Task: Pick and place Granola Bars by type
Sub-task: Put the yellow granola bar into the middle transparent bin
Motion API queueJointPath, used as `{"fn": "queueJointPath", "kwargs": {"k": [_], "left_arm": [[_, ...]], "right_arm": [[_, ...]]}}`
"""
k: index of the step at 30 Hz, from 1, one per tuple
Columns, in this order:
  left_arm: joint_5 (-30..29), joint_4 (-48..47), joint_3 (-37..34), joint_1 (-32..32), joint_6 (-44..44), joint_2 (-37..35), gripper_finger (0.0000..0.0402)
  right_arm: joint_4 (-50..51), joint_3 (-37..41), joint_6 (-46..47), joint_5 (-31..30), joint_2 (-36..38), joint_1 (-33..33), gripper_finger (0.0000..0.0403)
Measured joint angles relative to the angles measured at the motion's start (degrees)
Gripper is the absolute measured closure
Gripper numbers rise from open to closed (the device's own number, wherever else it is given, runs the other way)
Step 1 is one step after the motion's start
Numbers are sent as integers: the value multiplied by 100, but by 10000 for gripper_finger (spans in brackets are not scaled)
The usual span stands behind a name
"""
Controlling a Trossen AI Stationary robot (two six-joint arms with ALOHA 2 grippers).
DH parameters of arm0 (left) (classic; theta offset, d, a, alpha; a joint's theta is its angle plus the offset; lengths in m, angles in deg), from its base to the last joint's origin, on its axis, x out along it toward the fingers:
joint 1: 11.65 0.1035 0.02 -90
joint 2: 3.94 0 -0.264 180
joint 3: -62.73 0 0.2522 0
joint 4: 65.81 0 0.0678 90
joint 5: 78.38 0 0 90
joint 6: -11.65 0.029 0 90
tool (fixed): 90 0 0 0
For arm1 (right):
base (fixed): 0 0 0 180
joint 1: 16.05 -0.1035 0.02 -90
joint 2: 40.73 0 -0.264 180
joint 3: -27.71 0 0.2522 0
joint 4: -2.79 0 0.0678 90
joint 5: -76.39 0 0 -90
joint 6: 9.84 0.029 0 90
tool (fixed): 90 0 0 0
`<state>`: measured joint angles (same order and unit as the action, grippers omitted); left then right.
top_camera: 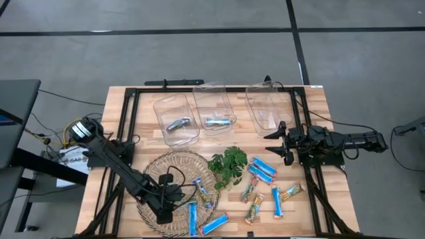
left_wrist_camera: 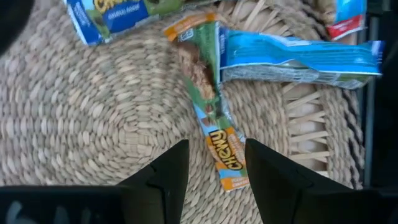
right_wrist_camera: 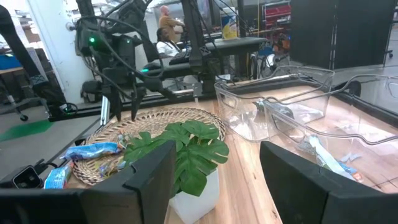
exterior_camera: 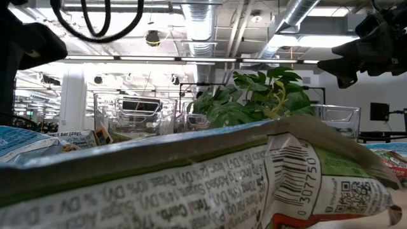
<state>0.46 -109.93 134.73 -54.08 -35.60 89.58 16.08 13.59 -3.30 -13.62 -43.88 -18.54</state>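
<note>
Granola Bars [top_camera: 264, 170], blue, tan-orange wrappers

The light wooden counter [top_camera: 319, 99] carries three clear plastic bins [top_camera: 214, 109] in a row along its far side, a round woven mat [top_camera: 156, 169] at the near left, a green leafy sprig [top_camera: 229, 164] in the middle, and Granola Bars [top_camera: 262, 170] scattered to the near right.
</note>
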Motion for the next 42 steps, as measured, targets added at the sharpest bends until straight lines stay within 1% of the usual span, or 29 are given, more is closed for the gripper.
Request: {"fn": "queueJointPath", "kwargs": {"k": [6,11,20,24,29,33,42], "left_arm": [[194,206,99,2,-122,413,253],[179,227,417,20,166,767,253],[39,-63,459,219,-41,791,253],[254,-59,459,340,-48,807,253],[523,217,470,398,55,1116,253],[493,291,475,401,109,1230,253],[444,292,479,435,112,1243,257]], "right_arm": [[0,0,0,0,-1,0,178],[0,-1,0,0,-1,0,178],[0,1,0,0,1,0,178],[0,-1,0,0,1,0,178],[0,-1,0,0,-1,0,178],[0,1,0,0,0,0,178],[0,1,0,0,1,0,178]]}}
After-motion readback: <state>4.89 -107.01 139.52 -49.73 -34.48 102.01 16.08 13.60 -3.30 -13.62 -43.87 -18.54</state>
